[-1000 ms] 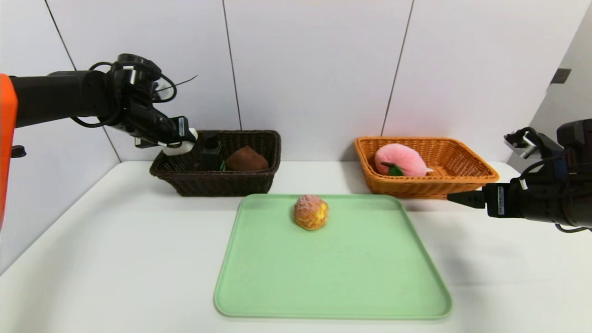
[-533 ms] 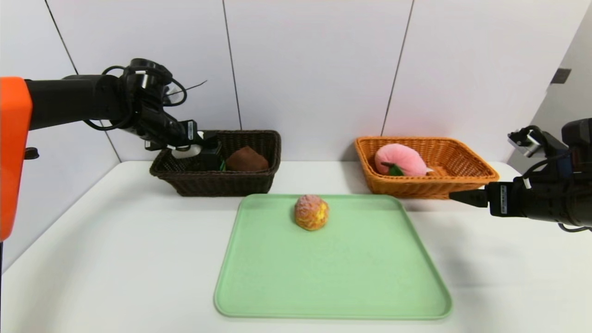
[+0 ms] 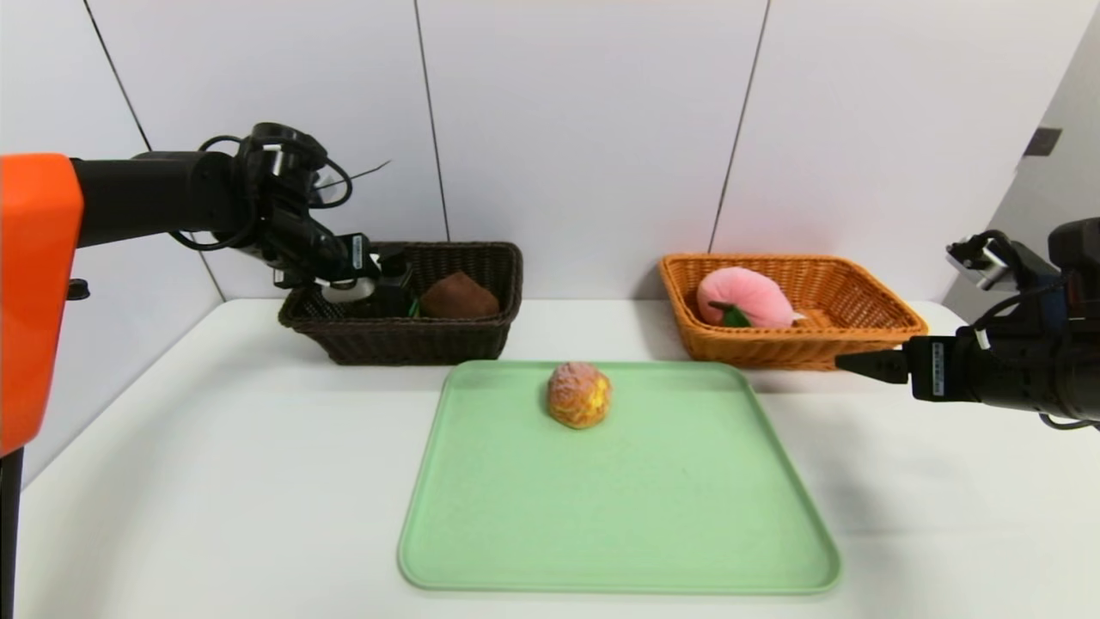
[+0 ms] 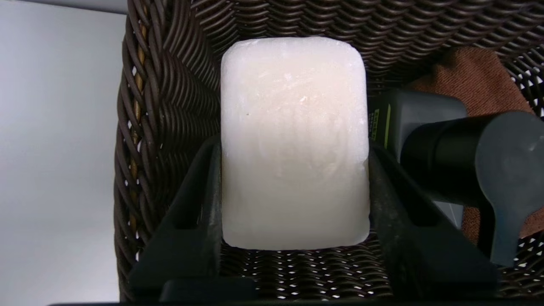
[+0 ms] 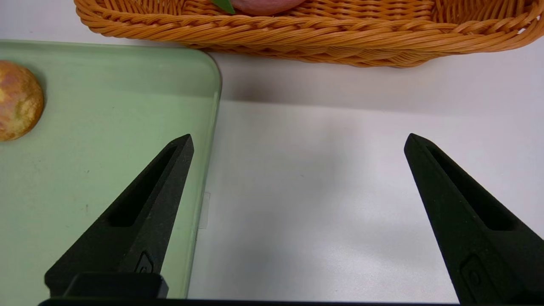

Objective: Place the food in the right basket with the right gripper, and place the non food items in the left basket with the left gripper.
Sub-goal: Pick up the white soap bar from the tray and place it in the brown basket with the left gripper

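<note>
The left end effector (image 4: 293,204) grips a white waxy rounded block (image 4: 293,140) inside the dark wicker basket (image 3: 404,340). The right end effector (image 5: 297,144) hangs open. A round bun (image 3: 579,395) sits on the green tray (image 3: 619,516); a pink plush peach (image 3: 743,297) lies in the orange basket (image 3: 799,348).

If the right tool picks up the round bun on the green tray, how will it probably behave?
The bun looks rounded, so it may roll on the smooth green tray if pushed from one side. Its crackled, crumbly-looking crust suggests it is light and perhaps soft, so a hard squeeze could dent it. The right tool, open wide beside the tray, seems wide enough to straddle it.
</note>
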Tool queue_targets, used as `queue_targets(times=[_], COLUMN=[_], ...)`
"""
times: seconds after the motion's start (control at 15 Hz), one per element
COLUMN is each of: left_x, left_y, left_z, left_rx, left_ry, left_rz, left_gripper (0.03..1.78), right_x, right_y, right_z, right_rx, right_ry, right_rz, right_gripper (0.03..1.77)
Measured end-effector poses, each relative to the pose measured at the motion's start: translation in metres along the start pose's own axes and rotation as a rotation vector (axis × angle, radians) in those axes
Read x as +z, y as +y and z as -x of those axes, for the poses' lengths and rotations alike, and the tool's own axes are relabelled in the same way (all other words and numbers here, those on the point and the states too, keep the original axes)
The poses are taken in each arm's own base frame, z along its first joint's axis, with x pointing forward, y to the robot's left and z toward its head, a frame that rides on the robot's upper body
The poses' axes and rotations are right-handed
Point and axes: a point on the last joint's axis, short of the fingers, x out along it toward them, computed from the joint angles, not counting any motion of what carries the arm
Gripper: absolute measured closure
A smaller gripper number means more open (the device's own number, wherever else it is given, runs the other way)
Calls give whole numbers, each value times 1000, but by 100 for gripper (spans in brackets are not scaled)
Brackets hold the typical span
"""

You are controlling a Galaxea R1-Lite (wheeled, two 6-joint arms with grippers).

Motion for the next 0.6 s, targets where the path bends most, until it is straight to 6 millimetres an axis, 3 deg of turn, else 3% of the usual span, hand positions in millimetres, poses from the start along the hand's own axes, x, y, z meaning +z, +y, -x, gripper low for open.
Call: queue_targets(times=[0.4,0.6], left_x=[2,10], left_y=[0,-3], left_z=[-5,14], left_rx=[-4,-17], left_ry=[-29,-78], left_rz=[2,6], left_gripper=[41,31], right_x=[1,17], right_y=[1,6], right_z=[4,9], right_rx=[1,-13], right_ry=[-12,-68], right_rz=[4,9], right_gripper=[9,9])
